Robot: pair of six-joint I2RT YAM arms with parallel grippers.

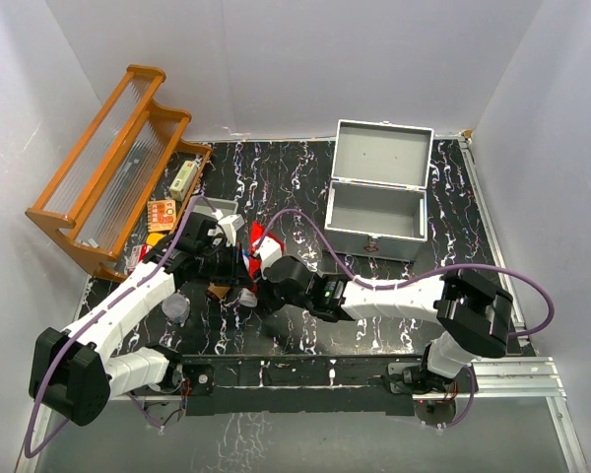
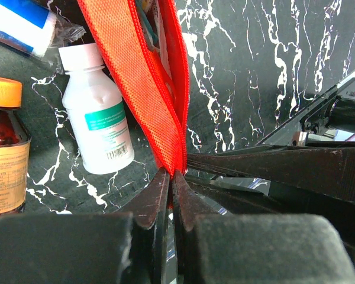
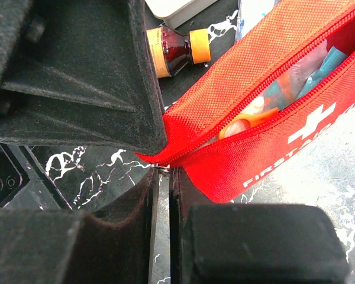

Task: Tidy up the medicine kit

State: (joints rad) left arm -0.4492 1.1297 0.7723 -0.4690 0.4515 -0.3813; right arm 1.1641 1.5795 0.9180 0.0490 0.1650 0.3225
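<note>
The medicine kit is a silver-grey metal case standing at the back right with its lid open, apart from both arms. A red first-aid pouch lies left of centre, its zip partly open over orange scissors and teal packets. My left gripper is shut on the end of the red pouch. My right gripper meets the same end, its jaws closed to a narrow slit on the small metal zipper pull. In the top view both grippers crowd around the pouch.
A white bottle with a teal label, an amber bottle with an orange cap and a blue-and-white roll lie beside the pouch. A wooden rack stands at the back left, with a small box and an orange packet near it.
</note>
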